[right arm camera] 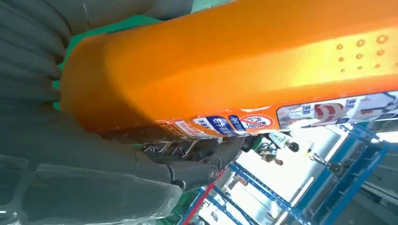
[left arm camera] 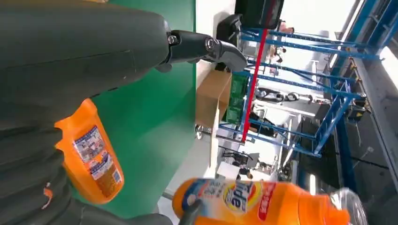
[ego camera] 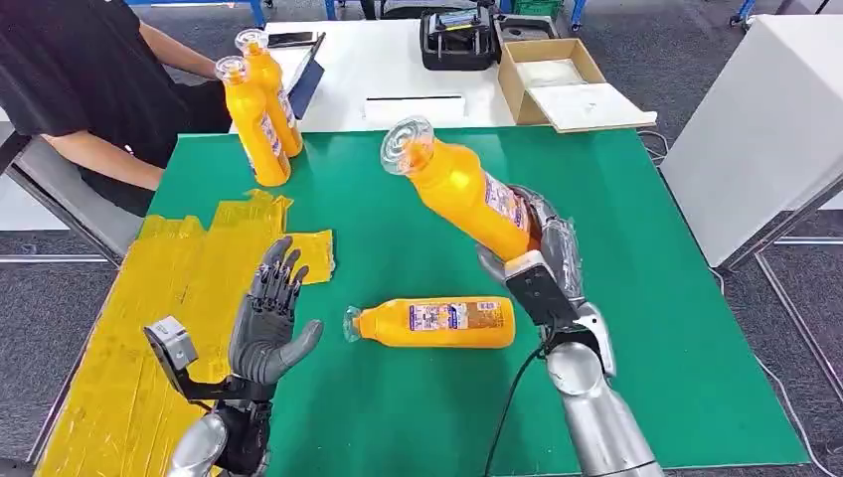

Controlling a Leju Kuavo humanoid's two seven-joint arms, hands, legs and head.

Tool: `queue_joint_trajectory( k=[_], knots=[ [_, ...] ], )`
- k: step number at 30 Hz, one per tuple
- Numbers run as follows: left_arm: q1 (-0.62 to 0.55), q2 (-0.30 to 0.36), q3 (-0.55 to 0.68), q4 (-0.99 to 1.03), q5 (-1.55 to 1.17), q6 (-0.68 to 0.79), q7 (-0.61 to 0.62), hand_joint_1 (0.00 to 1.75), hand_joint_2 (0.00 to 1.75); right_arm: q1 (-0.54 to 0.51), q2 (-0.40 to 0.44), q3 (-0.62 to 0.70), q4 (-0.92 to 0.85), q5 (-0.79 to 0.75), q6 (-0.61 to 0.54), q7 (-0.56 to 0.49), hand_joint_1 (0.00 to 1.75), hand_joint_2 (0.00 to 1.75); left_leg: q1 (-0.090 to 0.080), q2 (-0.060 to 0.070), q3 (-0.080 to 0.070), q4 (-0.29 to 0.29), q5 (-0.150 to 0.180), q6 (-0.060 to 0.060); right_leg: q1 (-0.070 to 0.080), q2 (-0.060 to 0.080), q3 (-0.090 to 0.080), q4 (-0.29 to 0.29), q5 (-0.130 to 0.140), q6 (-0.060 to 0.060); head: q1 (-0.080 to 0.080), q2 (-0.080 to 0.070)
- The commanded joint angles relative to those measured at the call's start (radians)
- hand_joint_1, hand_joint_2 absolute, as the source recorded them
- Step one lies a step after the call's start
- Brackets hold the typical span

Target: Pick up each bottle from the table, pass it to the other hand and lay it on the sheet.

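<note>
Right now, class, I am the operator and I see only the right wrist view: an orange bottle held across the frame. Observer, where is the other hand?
Observer: The left hand is raised over the edge of the yellow sheet, fingers apart, apart from the held bottle in the right hand.
Operator: Are other bottles waiting on the table?
Observer: One lying bottle rests on its side on the green mat, between the two hands.
Operator: Any more?
Observer: Two standing bottles are upright at the mat's far left corner, beside a seated person.
</note>
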Motion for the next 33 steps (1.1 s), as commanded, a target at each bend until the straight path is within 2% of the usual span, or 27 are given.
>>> queue_joint_trajectory(
  k=[1,7,13,19,22,24,27,33],
  knots=[
    [-0.029,-0.006,-0.041,0.027,0.006,-0.001,0.007,0.00,1.75,-0.083,0.027,0.013,0.137,-0.005,0.002,0.004,1.75,1.75,0.001,0.001,0.001,0.001,-0.001,-0.003,0.001,-0.001,0.001,0.000,0.000,-0.001,0.000,0.000],
    [-0.052,-0.035,-0.093,0.006,-0.004,0.032,-0.001,0.00,1.75,-0.122,0.105,0.051,0.162,-0.010,0.017,-0.001,1.75,1.75,0.001,0.003,0.000,0.003,-0.002,-0.004,0.001,-0.001,0.000,0.002,-0.001,-0.001,0.000,0.000],
    [-0.070,-0.026,-0.055,0.003,0.045,0.080,-0.017,0.00,1.75,-0.063,0.137,0.251,0.068,-0.004,0.037,0.033,1.73,1.75,0.001,0.003,0.001,0.000,-0.001,-0.004,0.001,0.000,0.000,0.001,-0.001,-0.001,0.000,0.000],
    [-0.067,-0.023,-0.011,-0.016,0.055,0.115,-0.015,0.00,1.75,-0.044,0.171,0.392,0.102,-0.057,0.083,0.046,1.75,1.75,0.002,0.003,0.002,0.001,-0.002,-0.004,0.002,-0.001,0.001,0.001,-0.001,-0.002,0.000,0.000],
    [-0.058,-0.020,-0.002,-0.023,0.055,0.113,-0.015,0.00,1.75,-0.042,0.174,0.418,0.125,-0.073,0.070,0.040,1.75,1.75,0.003,0.003,-0.001,0.000,-0.001,-0.003,0.002,0.001,-0.002,0.000,0.000,-0.001,0.000,0.000],
    [-0.048,-0.023,0.015,-0.039,0.040,0.143,-0.035,0.00,1.75,-0.028,0.182,0.447,0.140,-0.085,0.094,0.040,1.71,1.75,0.003,0.003,0.000,0.000,-0.001,-0.003,0.002,0.000,-0.001,-0.001,0.000,-0.001,0.000,0.000],
    [-0.032,-0.015,0.041,-0.065,0.037,0.164,-0.041,0.00,1.75,0.018,0.192,0.488,0.141,-0.099,0.125,0.038,1.75,1.75,0.003,0.002,0.000,-0.001,-0.001,-0.004,0.002,-0.001,0.000,-0.001,-0.001,-0.001,0.000,0.000],
    [0.006,-0.021,0.072,-0.130,0.034,0.168,-0.037,0.00,1.75,0.070,0.170,0.528,0.123,-0.106,0.141,0.044,1.75,1.75,0.002,0.000,0.000,-0.001,-0.001,-0.004,0.002,-0.002,0.000,-0.001,-0.001,-0.001,0.000,0.000]
  ],
)
